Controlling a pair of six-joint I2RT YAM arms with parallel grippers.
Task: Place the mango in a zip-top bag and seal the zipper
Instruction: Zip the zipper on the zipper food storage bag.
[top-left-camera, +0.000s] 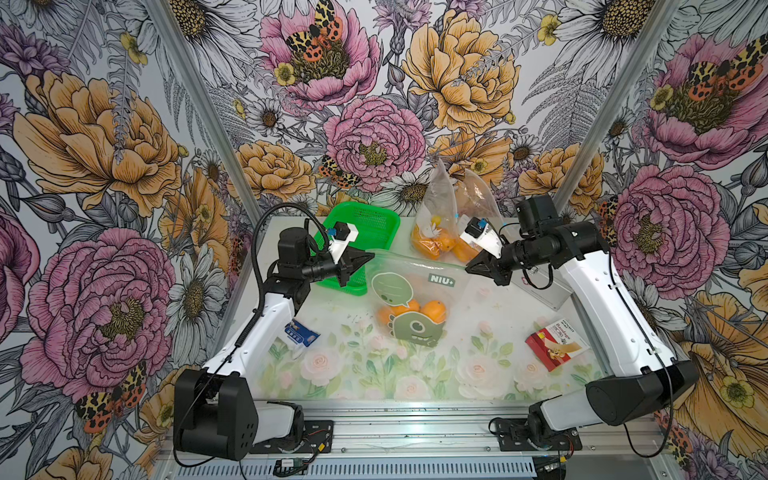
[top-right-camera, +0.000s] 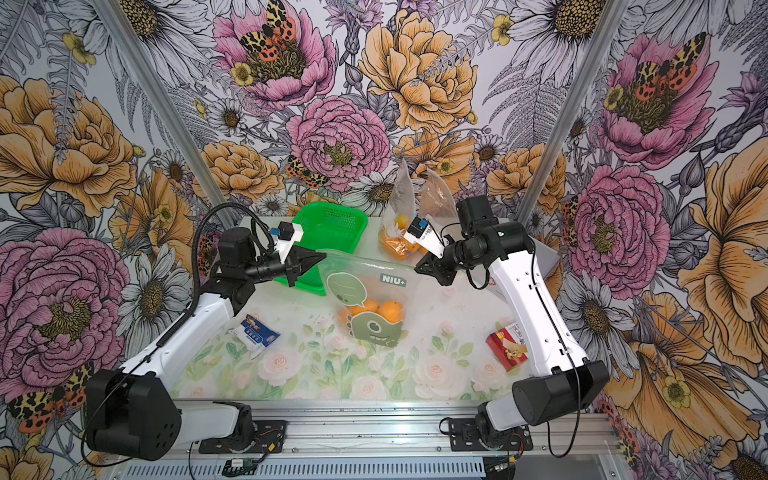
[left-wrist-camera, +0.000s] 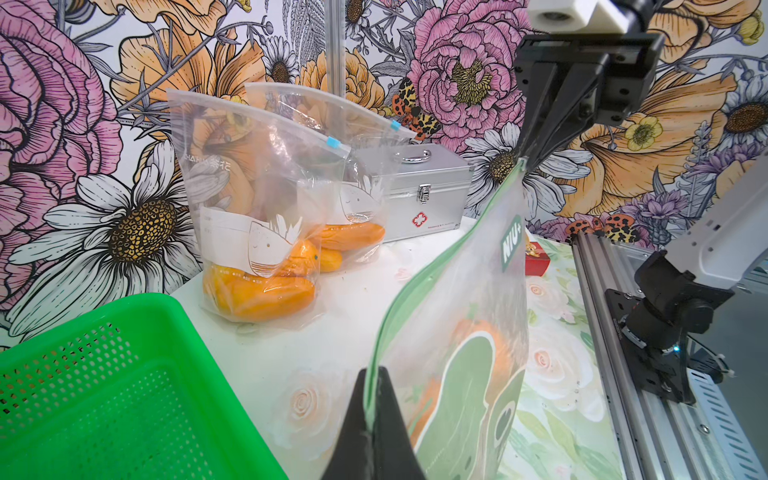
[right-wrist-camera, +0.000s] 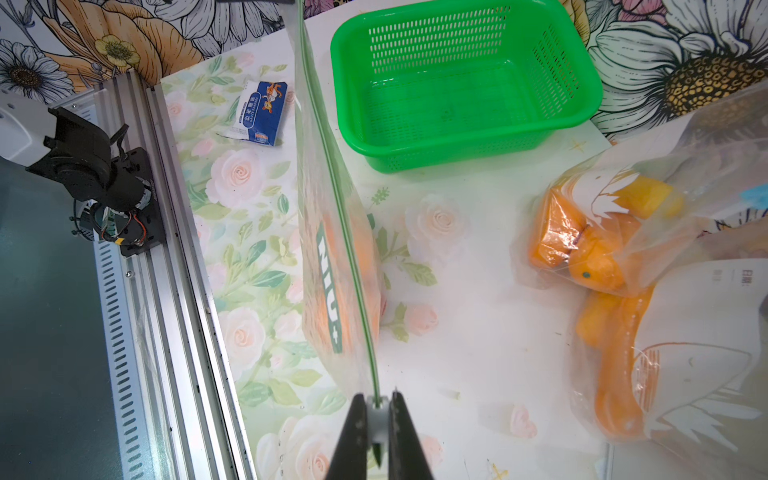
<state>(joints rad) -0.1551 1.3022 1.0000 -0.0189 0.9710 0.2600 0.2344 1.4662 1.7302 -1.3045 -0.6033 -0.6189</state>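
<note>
left gripper (top-left-camera: 368, 256) and right gripper (top-left-camera: 471, 266) each pinch one end of the green zipper (right-wrist-camera: 336, 199) on the niu+ zip-top bag (top-left-camera: 411, 289), round oranges (top-left-camera: 434, 311) inside

Round oranges (top-left-camera: 434, 310) are partly masked by the green cartoon print on the translucent plastic zip-top bag (top-left-camera: 415, 266); the silver metal case (top-left-camera: 556, 297) lies largely hidden behind the right arm (top-left-camera: 602, 299).

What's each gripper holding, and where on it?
Both hold the zip-top bag by its zipper edge: left gripper pinches one end, right gripper the opposite end, at the slider.
</note>
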